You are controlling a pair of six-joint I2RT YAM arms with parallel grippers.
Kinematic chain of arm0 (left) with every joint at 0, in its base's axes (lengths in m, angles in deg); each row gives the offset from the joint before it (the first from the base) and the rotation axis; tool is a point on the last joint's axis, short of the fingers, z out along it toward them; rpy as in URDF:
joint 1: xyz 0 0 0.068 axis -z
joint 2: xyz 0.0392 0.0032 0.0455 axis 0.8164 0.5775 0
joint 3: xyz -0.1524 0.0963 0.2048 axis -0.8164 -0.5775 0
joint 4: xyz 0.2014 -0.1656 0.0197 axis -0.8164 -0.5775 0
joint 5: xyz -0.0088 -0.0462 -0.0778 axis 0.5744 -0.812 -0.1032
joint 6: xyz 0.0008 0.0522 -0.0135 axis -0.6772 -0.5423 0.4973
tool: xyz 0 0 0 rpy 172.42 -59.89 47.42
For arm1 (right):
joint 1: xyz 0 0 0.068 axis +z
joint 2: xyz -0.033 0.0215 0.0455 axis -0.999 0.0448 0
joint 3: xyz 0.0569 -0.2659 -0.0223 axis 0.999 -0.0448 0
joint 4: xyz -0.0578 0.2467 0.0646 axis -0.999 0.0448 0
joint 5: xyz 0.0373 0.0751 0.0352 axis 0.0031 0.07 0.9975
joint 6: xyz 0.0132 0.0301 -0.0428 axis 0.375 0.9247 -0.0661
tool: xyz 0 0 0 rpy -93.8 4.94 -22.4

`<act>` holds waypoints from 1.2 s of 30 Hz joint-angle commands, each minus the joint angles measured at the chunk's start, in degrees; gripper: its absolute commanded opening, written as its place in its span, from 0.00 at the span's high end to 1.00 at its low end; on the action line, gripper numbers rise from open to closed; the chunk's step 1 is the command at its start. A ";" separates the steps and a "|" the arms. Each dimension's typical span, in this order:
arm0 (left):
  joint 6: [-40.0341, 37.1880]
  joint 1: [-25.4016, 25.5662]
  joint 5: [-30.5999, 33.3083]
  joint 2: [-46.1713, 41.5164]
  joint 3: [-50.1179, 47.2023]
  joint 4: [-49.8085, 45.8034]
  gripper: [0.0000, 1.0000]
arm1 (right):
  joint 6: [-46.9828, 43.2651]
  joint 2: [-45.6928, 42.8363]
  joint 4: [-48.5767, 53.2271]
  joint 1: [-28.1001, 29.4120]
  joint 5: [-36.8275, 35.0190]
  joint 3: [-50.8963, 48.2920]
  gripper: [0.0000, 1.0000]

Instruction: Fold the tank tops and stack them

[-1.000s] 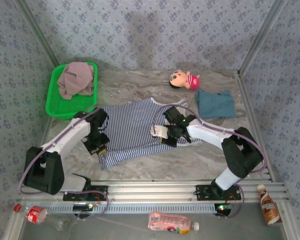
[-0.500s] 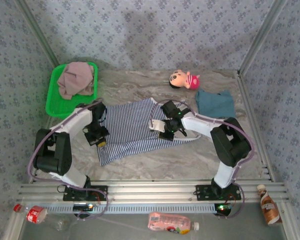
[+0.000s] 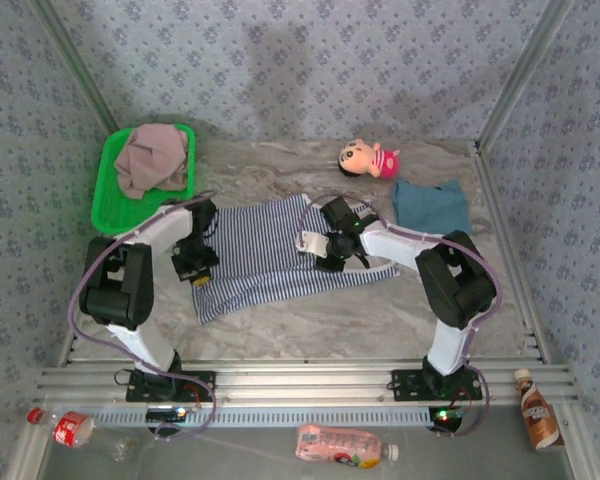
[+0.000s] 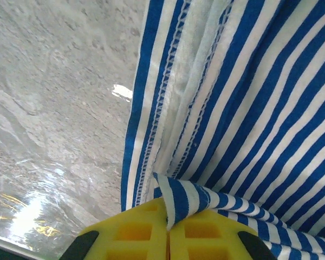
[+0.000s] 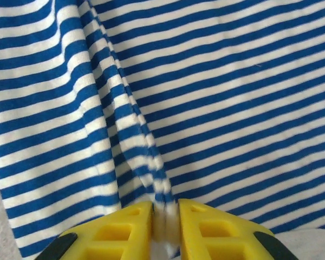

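Stripes everywhere on my wrist feeds right now. The striped tank top is spread across the middle of the counter, mostly flat. Both arms are bent in over it, one at each side.

The left claw is clenched on the cloth. In its wrist view the two yellow pads meet, with a small fold of blue-and-white fabric pinched in the seam between them. That's right by the stitched hem at the top's left edge, and bare marble shows just past the hem.

The right claw is down on the top's right half. Its yellow pads stand a sliver apart, and a ridge of stripes runs straight into that slot and fills it. I'm calling it grasping the striped top, though the cloth right between the pads is blurry.

Other two tops: the teal tank top sits in a compact bundle at the far right of the counter, just beyond the right arm. The mauve tank top is heaped in the green basket at the far left corner. A doll lies at the back, near the teal one but not touching it.

Below the near rail there's a red-labelled bottle on the left, a pink bottle in the middle and a brown bottle on the right.
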 commanded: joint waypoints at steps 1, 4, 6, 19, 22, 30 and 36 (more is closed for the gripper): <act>-1.64 -0.40 2.96 0.51 1.66 -1.90 0.88 | 1.28 -0.47 -0.58 -0.91 -1.55 0.71 0.72; -2.77 -0.40 3.04 1.82 2.89 -2.30 0.79 | 2.28 -2.04 0.78 -1.62 -2.57 0.25 0.66; -3.28 -0.40 4.14 2.18 4.28 -3.43 0.67 | 3.69 -4.02 2.24 -2.26 -2.64 -0.51 0.66; 5.04 5.45 -1.70 -12.91 -1.19 -11.41 0.49 | 12.10 -22.99 5.90 -6.17 -4.73 -16.37 0.56; 11.94 11.41 -5.11 -14.96 -6.48 -7.33 0.52 | 13.53 -22.33 5.65 -8.15 -6.06 -16.81 0.56; 14.30 13.87 -4.58 -11.74 -14.84 2.61 0.69 | 13.75 -14.15 4.14 -10.00 -9.10 -13.31 0.57; 7.44 8.88 -1.27 -8.08 -14.49 2.44 0.73 | 13.54 -9.89 5.81 -10.29 -13.83 -12.86 0.59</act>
